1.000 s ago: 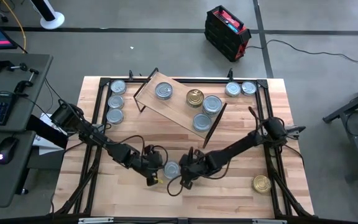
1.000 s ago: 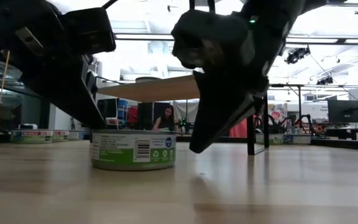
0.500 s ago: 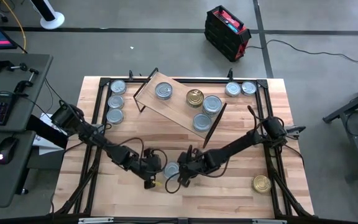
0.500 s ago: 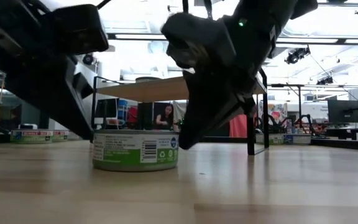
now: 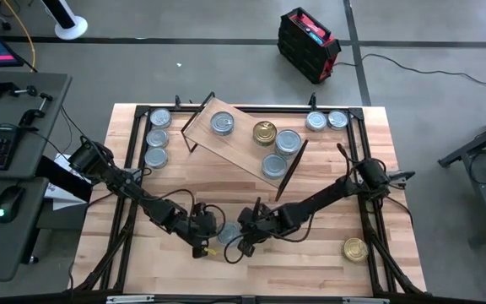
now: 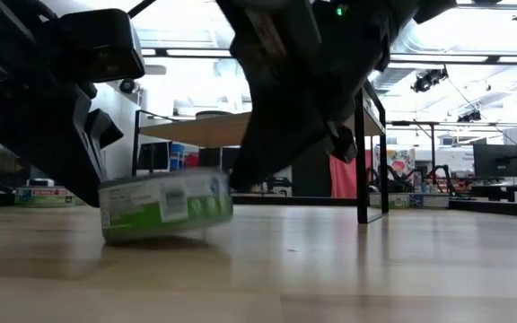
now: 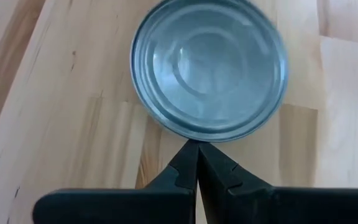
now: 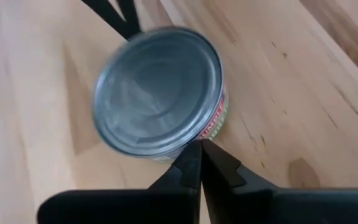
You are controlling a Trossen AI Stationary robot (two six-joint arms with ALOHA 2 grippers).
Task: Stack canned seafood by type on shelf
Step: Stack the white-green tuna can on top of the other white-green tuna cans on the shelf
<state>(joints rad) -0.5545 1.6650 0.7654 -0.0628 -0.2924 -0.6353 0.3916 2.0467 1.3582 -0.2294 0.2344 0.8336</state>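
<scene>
Both arms are low at the near middle of the table, pinching one silver-blue can between them. Left gripper has its fingers pressed together, tips at the can's rim; right gripper likewise has its fingers together, tips against the opposite side. Neither clamps the can; it is squeezed between two closed points.

What has changed: a second ago the can sat flat on the wood with the right gripper just beside it. Now the right arm has closed in, and in the low view the can is tipped, its right edge lifted off the table, and it has slid left toward the left arm. The right wrist view shows the same lean, with the green label showing on the side wall.

My read: a two-point lift or nudge is starting, and it looks shaky, since a round tin could squirt out sideways.

The shelf stands far of centre, skewed, carrying three silver-blue cans and one gold can. More cans wait at the far left and far right; a gold one sits near right. Most of the sorting is undone.
</scene>
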